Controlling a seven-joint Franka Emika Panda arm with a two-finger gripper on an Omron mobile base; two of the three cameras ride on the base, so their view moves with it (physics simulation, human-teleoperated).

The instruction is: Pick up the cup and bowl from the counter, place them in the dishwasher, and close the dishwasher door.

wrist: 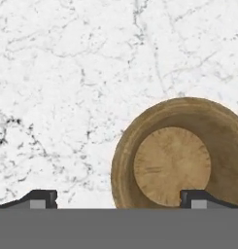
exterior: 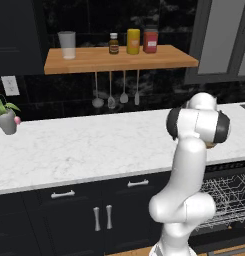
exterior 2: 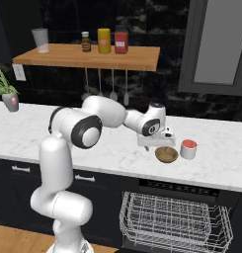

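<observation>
A brown wooden bowl (exterior 2: 166, 154) sits on the white marble counter (exterior 2: 112, 148), with the small grey cup (exterior 2: 188, 148) with a red inside just to its right. My gripper (exterior 2: 154, 147) hangs low over the counter at the bowl's left edge, pointing down. In the hand view the bowl (wrist: 178, 155) lies lower right, and the gripper (wrist: 119, 199) is open. One fingertip stands over the bowl's inside and the other over bare marble; nothing is held. Below the counter the dishwasher (exterior 2: 172, 222) stands open with its wire rack pulled out. I cannot make out its door.
A wooden wall shelf (exterior 2: 88, 57) carries a tumbler (exterior 2: 41, 39) and jars (exterior 2: 103, 40), with utensils (exterior 2: 99, 81) hanging beneath. A potted plant (exterior 2: 9, 96) stands far left on the counter. Navy cabinets (exterior: 99, 215) lie under the counter, left of the dishwasher rack (exterior: 226, 195).
</observation>
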